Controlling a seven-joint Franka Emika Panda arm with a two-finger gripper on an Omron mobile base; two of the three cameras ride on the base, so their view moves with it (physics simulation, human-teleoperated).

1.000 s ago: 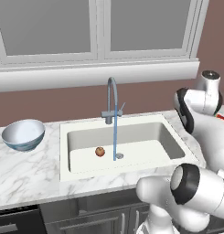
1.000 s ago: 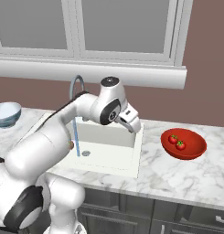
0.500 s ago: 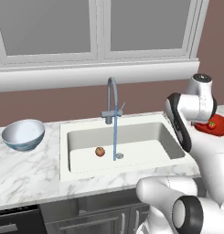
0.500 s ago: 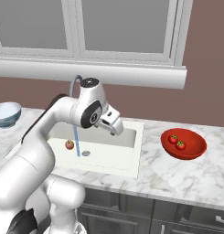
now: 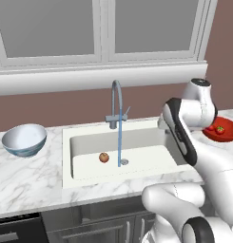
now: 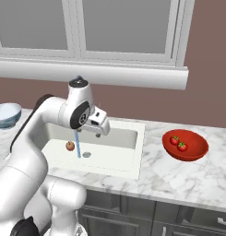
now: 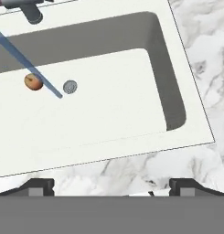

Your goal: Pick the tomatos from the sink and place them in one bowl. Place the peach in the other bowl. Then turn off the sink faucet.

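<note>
I have the jaws (image 7: 111, 185) spread wide and empty, hanging over the front right part of the sink (image 5: 84, 179), looking down into the basin. Both tomatoes (image 6: 178, 143) lie together in the red bowl (image 6: 195, 156) on the right end of the tabletop (image 6: 188, 180), so by my reckoning that part is done. The peach (image 7: 33, 82) sits on the basin floor toward the left, just beside the drain (image 7: 70, 86), with the stream of water (image 5: 120, 137) from the faucet (image 5: 116, 105) falling between them. The white and blue bowl (image 5: 24, 139) waits at the far left end of the tabletop, well apart from the sink.

The peach is my next concern. I judge it light and fairly firm, but round and probably wet, so it could roll or squirt out if I pinch off-centre. I would come straight down and close across its widest part, with gentle pressure so as not to bruise it. The water falls close beside it, and the faucet neck stands over that side, so I would watch my clearance on the way in. The faucet lever comes last.
</note>
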